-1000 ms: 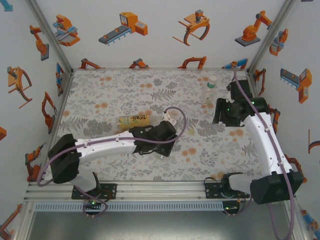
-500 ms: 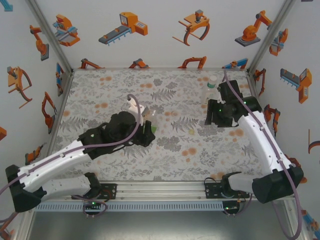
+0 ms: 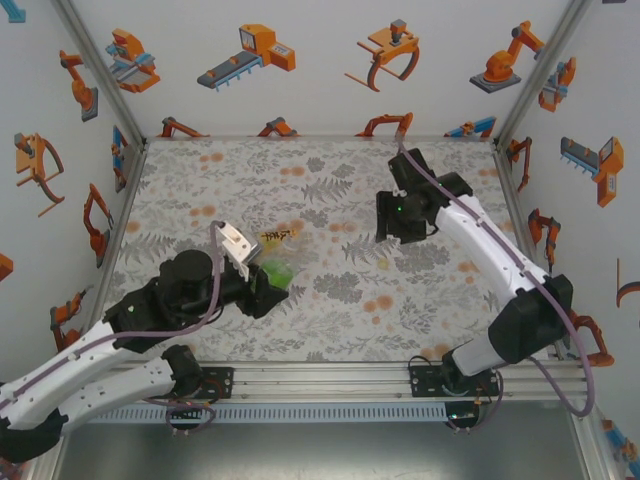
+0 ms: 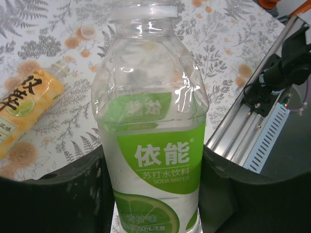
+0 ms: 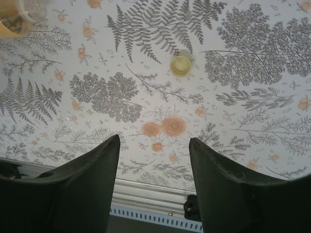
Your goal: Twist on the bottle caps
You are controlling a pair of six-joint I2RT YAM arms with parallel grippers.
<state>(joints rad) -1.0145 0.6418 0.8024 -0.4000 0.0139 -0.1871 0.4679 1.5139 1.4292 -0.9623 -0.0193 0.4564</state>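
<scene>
The right end effector (image 5: 154, 141) hangs about half open and empty over the desk (image 5: 243, 97). The pale cap (image 5: 181, 64) lies flat at its 12 o'clock, nearer this arm. The left end effector (image 4: 153, 167) grips the clear bottle (image 4: 150, 97), its uncapped mouth pointing away from the wrist.

Both arms have white links and black joints: left arm (image 3: 105, 368), right arm (image 3: 495, 255). A purplish cable (image 3: 213, 280) trails along each. A tiny green light (image 3: 399, 209), perhaps an LED, glows on the right wrist. The fingers (image 5: 82, 189) are matte black.
</scene>
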